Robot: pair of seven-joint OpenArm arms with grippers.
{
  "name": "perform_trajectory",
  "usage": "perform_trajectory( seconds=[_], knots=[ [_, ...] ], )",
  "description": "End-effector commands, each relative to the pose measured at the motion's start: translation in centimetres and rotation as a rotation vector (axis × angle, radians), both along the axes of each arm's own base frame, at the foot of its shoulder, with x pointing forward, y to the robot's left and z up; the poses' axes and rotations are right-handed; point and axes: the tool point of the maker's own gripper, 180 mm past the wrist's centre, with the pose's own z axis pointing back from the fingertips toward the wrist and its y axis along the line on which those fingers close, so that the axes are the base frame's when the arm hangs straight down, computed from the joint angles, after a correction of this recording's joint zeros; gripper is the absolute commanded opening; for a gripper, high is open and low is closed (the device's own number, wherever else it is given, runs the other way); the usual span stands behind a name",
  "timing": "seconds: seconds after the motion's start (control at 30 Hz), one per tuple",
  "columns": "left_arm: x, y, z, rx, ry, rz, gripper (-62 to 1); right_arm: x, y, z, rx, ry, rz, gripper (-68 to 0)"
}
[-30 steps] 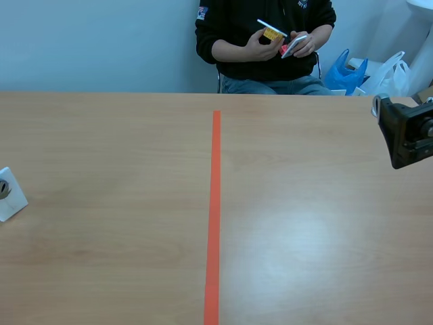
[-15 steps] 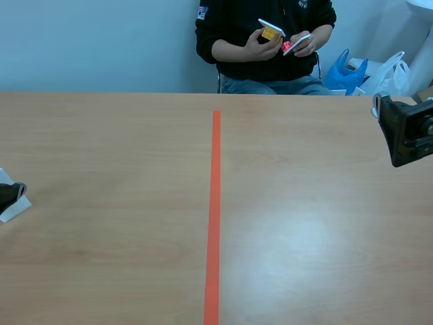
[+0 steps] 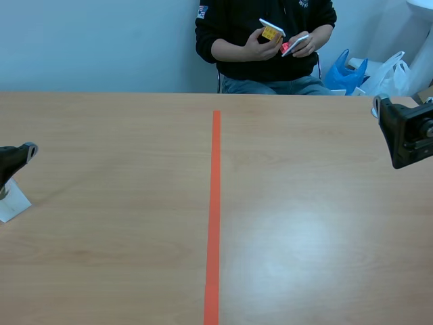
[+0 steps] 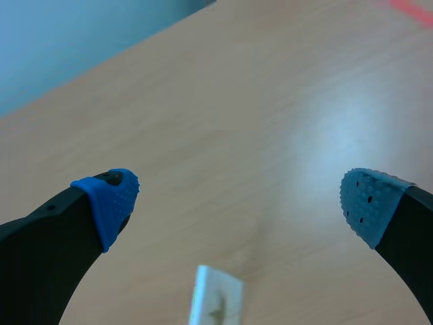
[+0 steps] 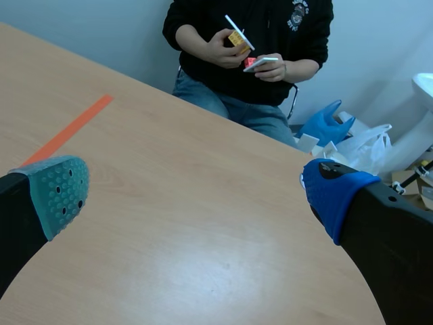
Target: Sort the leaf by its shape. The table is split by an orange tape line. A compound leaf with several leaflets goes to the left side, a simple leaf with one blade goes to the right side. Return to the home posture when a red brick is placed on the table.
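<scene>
In the scene view, the left hand [image 3: 17,161] hung over a small white card [image 3: 11,201] at the tabletop's [image 3: 135,203] left edge, the right hand [image 3: 406,139] hung at its right edge; each wrist view showed its fingers spread wide.

The left gripper [image 4: 240,196] sits low at the robot's far left, its 2 blue-padded fingers [image 4: 108,200] spread wide. The right gripper [image 5: 196,186] hangs at the far right, raised higher, fingers likewise wide apart.
</scene>
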Motion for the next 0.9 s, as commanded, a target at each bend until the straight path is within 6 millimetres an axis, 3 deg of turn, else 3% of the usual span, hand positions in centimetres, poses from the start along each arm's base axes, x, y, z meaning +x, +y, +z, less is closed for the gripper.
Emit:
perform_trajectory(
  seconds=[0.0, 0.17, 0.43, 0.57, 0.87],
  knots=[
    [-0.4, -0.6, 1.0, -0.041, -0.042, 0.008, 1.4, 0.3, 0.4, 1.6, -0.007, -0.05, 0.018, 0.4],
    [-2.8, -3.6, 3.6, -0.121, -0.135, -0.006, 1.4, 0.3, 0.1, 1.8, -0.011, -0.056, 0.008, 0.4],
    [-7.7, -8.2, 9.4, -0.251, -0.333, -0.027, 1.4, 0.3, -0.6, 2.5, -0.016, -0.074, -0.008, 0.4],
    [-9.2, -10.0, 10.1, -0.256, -0.34, -0.038, 1.4, 0.3, -0.6, 2.6, 0.012, -0.075, -0.008, 0.4],
    [-10.4, -11.1, 10.0, -0.231, -0.328, -0.025, 1.4, 0.4, -0.6, 2.8, 0.014, -0.076, 0.001, 0.4]
  ],
)
